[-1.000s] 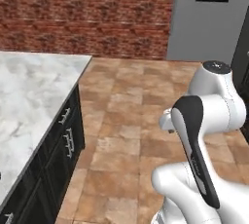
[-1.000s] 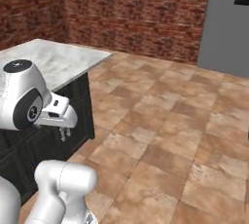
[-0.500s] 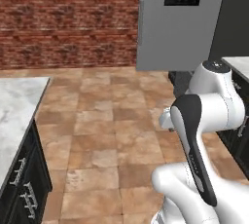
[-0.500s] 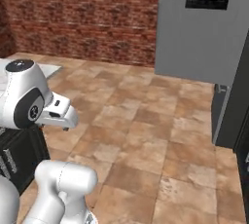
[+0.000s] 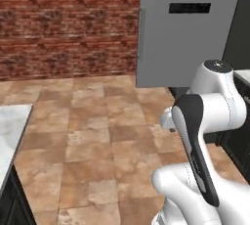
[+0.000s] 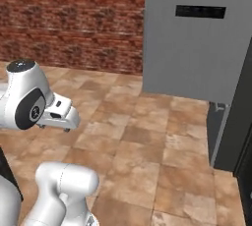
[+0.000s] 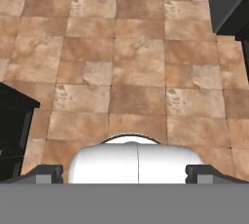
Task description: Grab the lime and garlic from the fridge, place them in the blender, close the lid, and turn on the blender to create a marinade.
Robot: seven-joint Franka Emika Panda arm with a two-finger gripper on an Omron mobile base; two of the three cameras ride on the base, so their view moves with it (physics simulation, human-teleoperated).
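Gripper (image 7: 124, 172) jaws spread wide over bare floor tiles (image 7: 136, 62); base views add the open fridge (image 5: 188, 28) ahead.

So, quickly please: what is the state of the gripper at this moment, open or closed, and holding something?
Gripper: open, jaws spread wide, holding nothing; below it is only the tiled floor.

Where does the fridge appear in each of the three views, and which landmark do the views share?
Left base view: the fridge, upper door open, stands upper right, against the brick wall.
Right base view: it fills the upper right.
Hand view: I cannot identify it there.
Shared landmark: the brown tiled floor.
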